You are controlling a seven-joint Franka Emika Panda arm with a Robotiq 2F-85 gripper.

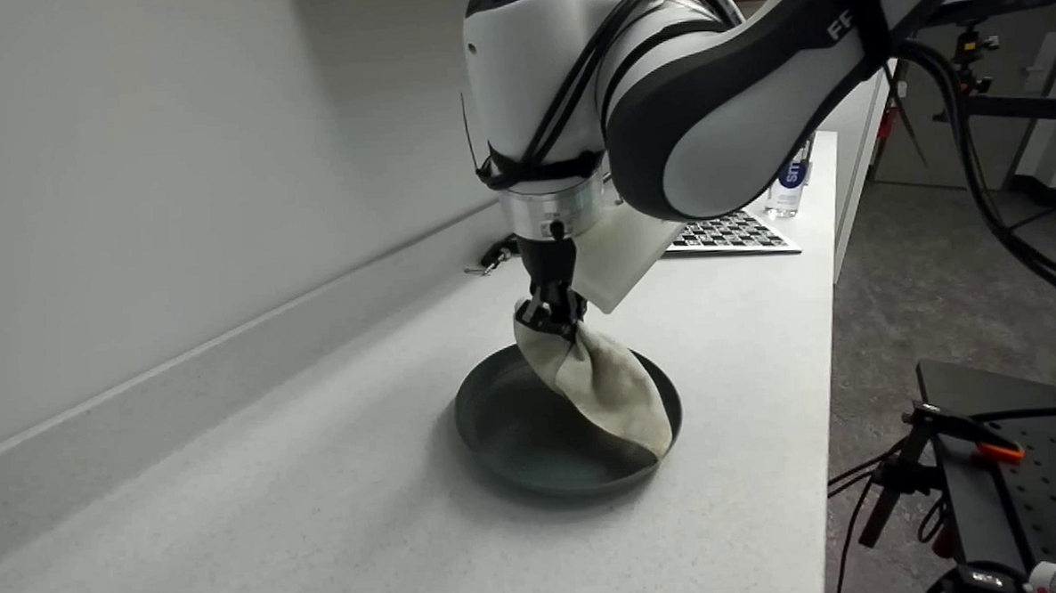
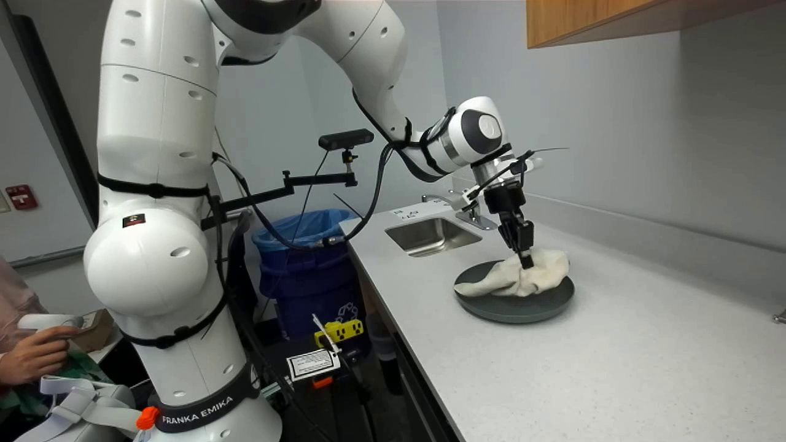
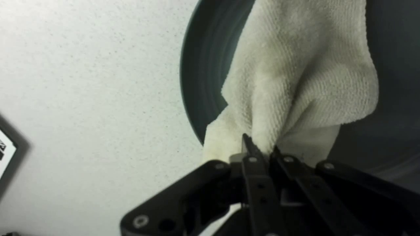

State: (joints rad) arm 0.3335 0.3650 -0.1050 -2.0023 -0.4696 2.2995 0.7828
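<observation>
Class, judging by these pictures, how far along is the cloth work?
Done: the gripper is clamped on the cream ribbed cloth. In hand: the cloth, bunched at the jaws and hanging into the dark shallow dish. Left: probably release; the jaws are closed on it.

dark dish [image 3: 206, 65], cloth [image 3: 272, 85]: cut off, wrist view | bottle [image 1: 786, 199]: partly hidden by arm [image 1: 744, 135]

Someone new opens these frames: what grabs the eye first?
Probably the big white robot arm, dominating the left side of an exterior view and reaching over the pale counter. Next, the cream cloth, pinched in the black hand and bunched over a dark round dish on that counter. Then maybe the blue bin beside the counter, partly behind cables.
</observation>
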